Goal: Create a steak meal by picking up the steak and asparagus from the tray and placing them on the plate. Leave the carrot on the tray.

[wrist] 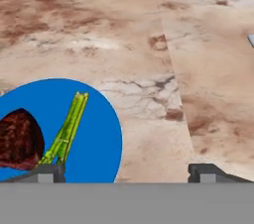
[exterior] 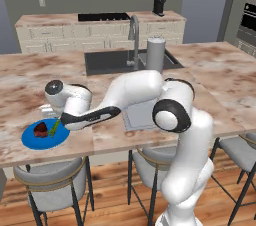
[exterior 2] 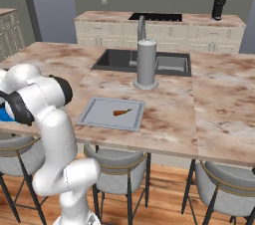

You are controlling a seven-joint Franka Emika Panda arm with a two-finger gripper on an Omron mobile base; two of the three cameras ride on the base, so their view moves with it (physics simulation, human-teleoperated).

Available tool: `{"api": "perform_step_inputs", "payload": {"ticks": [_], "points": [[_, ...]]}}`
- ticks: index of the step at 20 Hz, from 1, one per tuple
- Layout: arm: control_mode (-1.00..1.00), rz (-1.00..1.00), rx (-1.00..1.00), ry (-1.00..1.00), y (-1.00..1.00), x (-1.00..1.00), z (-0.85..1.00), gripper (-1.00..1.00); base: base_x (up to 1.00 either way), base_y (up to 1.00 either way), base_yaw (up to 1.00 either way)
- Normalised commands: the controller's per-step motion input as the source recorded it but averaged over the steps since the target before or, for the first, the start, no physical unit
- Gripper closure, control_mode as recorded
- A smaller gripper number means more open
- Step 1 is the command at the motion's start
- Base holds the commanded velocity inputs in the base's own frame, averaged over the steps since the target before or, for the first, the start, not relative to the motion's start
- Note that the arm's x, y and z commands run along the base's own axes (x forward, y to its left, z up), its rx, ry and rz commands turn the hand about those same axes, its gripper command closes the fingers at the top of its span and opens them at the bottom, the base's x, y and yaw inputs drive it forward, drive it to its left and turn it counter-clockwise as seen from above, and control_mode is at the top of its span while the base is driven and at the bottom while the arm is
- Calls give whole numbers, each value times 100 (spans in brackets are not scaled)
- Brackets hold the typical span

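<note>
Already the meal looks assembled: the steak (wrist: 20, 139) lies on the blue plate (wrist: 99, 134) and the asparagus (wrist: 67, 131) rests just beside it on the same plate, its stalks angled toward the rim. From the right base view, the carrot (exterior 2: 122, 112) sits alone on the grey-white tray (exterior 2: 94, 114), well apart from the plate, so by my reading nothing is left to carry over and only pulling the arm clear remains. The fingers (wrist: 126, 172) stand wide apart with nothing between them, well above the plate's edge, one tip only overlapping the near end of the stalks in the hand view. Plate and tray both lie on a mottled brown marble tabletop (exterior: 210, 77) that forms a kitchen island with a dark sink (exterior: 107, 61) and a faucet (exterior: 134, 40) set in it. Grey stools (exterior: 47, 177) are tucked under its near edge, over a wooden floor, and cream cabinets (exterior: 70, 37) line the grey back wall.
</note>
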Motion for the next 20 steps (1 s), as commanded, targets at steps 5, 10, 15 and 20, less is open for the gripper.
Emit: {"api": "perform_step_inputs", "payload": {"ticks": [5, 10, 15, 20], "points": [[-100, 0, 31, -26, -84, -53, 96, -100, 0, 0, 0], [-100, 3, 31, -17, -61, -30, 100, -100, 0, 0, 0], [-100, 12, 24, -10, -44, -37, 100, -100, 0, 0, 0], [-100, 6, 23, -11, -59, -42, 34, -100, 0, 0, 0]]}}
